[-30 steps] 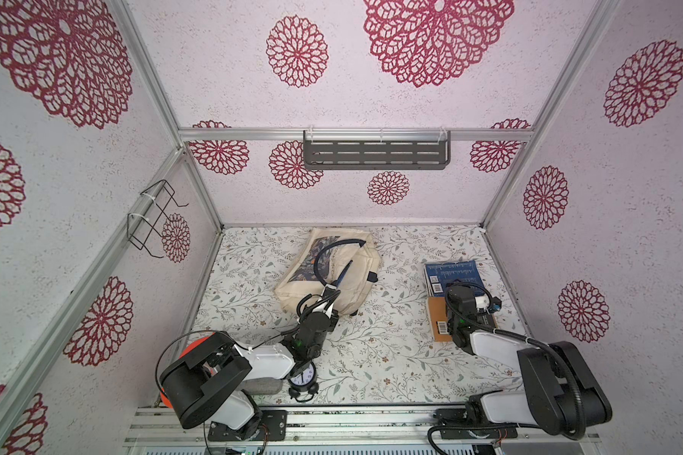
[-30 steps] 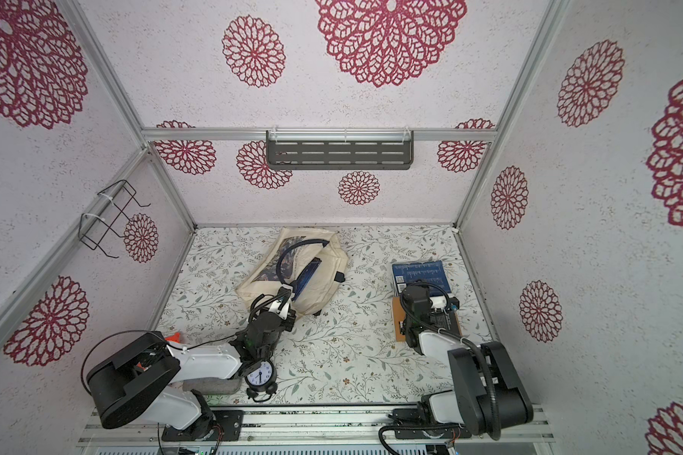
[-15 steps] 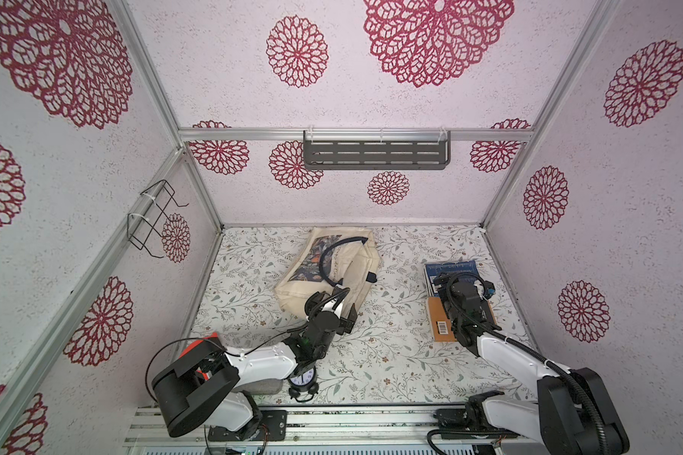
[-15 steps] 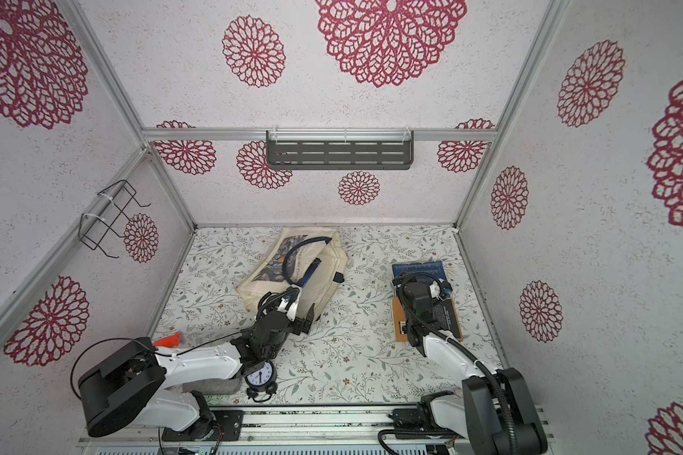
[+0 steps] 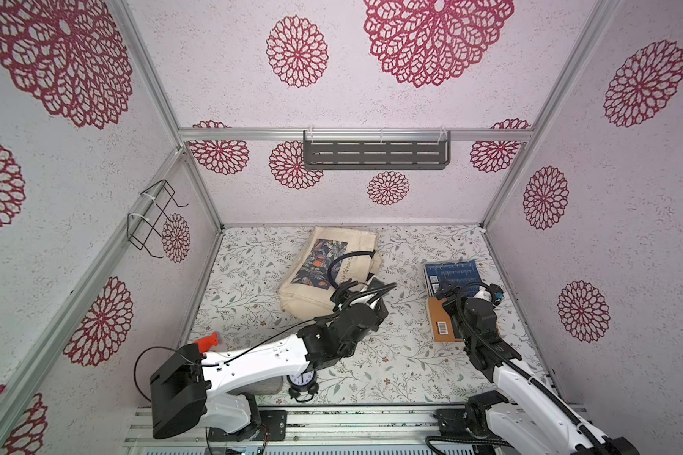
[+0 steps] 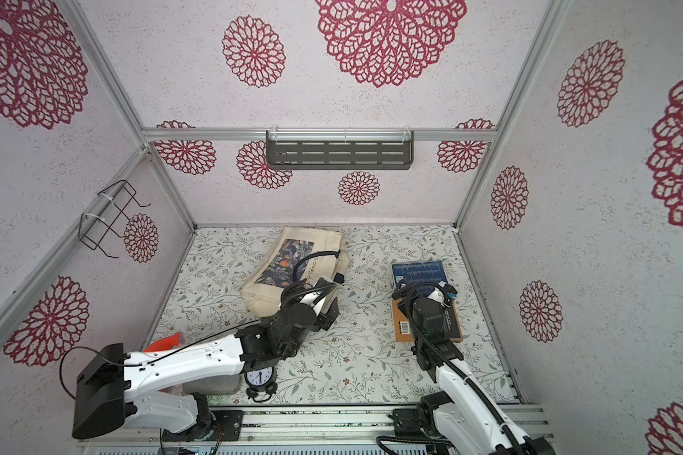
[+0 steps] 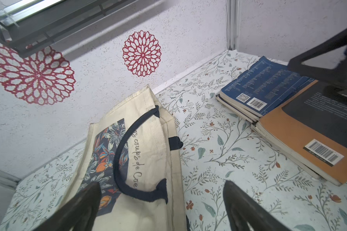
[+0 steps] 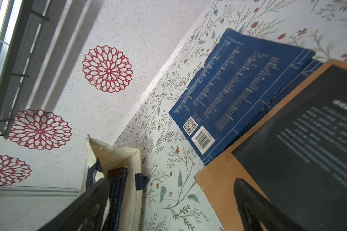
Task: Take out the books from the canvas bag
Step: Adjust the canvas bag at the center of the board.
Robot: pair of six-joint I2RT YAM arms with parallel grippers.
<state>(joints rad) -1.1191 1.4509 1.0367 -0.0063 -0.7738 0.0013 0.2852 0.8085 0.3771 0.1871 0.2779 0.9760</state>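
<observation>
The cream canvas bag (image 5: 324, 275) (image 6: 288, 275) lies on its side at the back middle, a navy handle (image 7: 118, 152) flat on its printed face. Its mouth faces the right arm, and dark navy books (image 8: 116, 188) show inside. More books lie at the right: a blue stack (image 5: 450, 272) (image 7: 264, 88) and an orange-tan one (image 5: 438, 321) (image 8: 224, 180) with a black panel on its cover. My left gripper (image 5: 361, 289) (image 7: 161, 184) hovers open over the bag's mouth edge. My right gripper (image 5: 468, 291) (image 8: 171, 180) stands open above the stacked books.
A black alarm clock (image 5: 302, 380) stands at the front beside the left arm, next to a grey object (image 5: 263, 388). An orange-red thing (image 5: 208, 340) lies front left. A grey shelf (image 5: 375, 153) hangs on the back wall, a wire rack (image 5: 154, 216) on the left wall.
My left gripper has opened and let go of the navy handle, which dropped flat onto the bag. The right gripper has opened wider over the books, and its arm has stretched out.
</observation>
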